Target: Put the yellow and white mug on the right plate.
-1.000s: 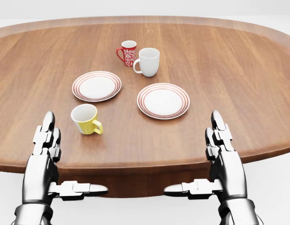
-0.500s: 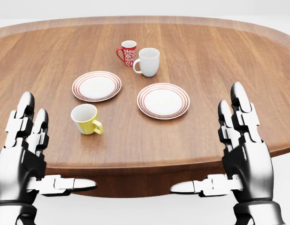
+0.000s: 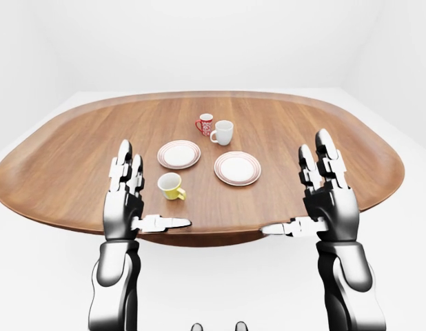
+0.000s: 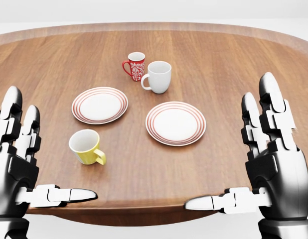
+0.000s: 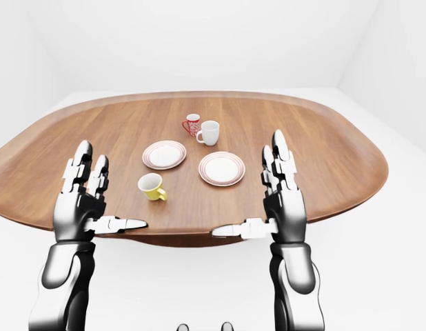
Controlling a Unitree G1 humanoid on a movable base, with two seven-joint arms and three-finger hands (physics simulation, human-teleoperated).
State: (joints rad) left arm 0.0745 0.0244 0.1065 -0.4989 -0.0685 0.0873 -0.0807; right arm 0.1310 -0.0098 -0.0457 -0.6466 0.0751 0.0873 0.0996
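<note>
The yellow and white mug [image 4: 86, 146] stands upright on the worktop [image 4: 233, 64], well left of the right plate [image 4: 176, 123] and slightly nearer the robot. Both the left hand [image 4: 22, 164] and right hand [image 4: 266, 164] hover with fingers spread, holding nothing. The reach has begun, I judge; next, the left hand must close round the mug.

Both arms rise from the bottom of the eye views, forearms near vertical. The left hand [image 4: 17, 164] is held upright, fingers extended upward, thumb pointing inward. The right hand [image 4: 271, 159] mirrors it, fingers straight, thumb pointing inward. Neither hand holds or touches anything.
</note>
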